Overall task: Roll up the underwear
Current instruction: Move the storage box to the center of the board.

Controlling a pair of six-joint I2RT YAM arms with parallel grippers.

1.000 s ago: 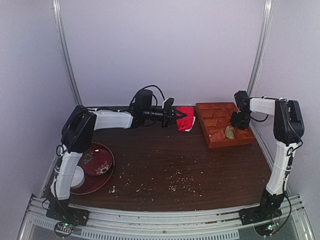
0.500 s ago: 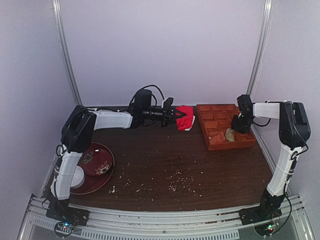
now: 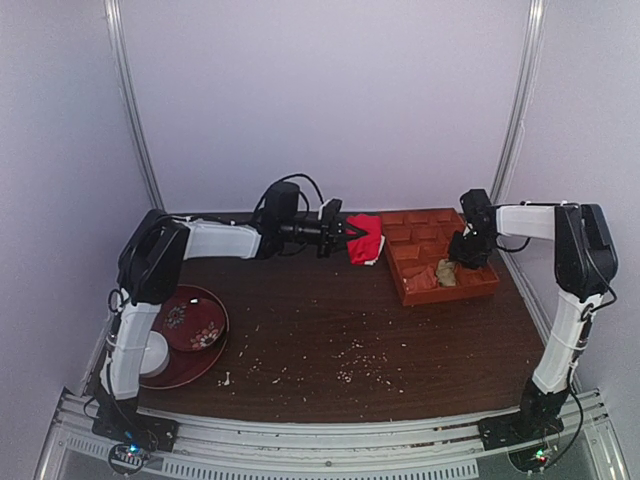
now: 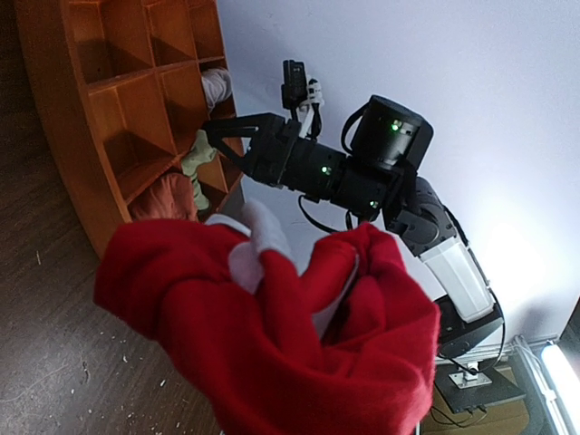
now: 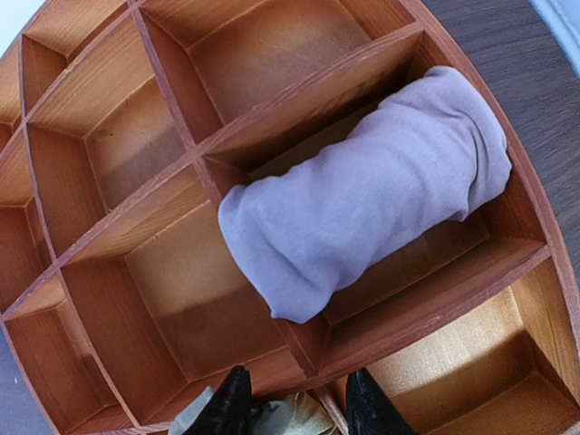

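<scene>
The underwear (image 3: 368, 238), bright red with white trim, hangs bunched off the table at the back, with my left gripper (image 3: 350, 233) shut on it. In the left wrist view the red fabric (image 4: 272, 335) fills the lower frame and hides the fingers. It hangs just left of the wooden compartment tray (image 3: 440, 297). My right gripper (image 3: 462, 250) reaches down into that tray. Its black fingertips (image 5: 231, 403) straddle a divider wall (image 5: 313, 349) and a pale green cloth, spread open.
A lavender-grey rolled cloth (image 5: 362, 199) lies across tray compartments, and beige and pinkish bundles (image 3: 445, 272) sit near the tray's front. Red plates (image 3: 190, 325) and a white bowl (image 3: 155, 355) stand at the near left. Crumbs (image 3: 350, 360) dot the dark table.
The tray has slid left, toward the underwear, together with my right gripper. My left gripper and the red fabric have shifted slightly to the front and left.
</scene>
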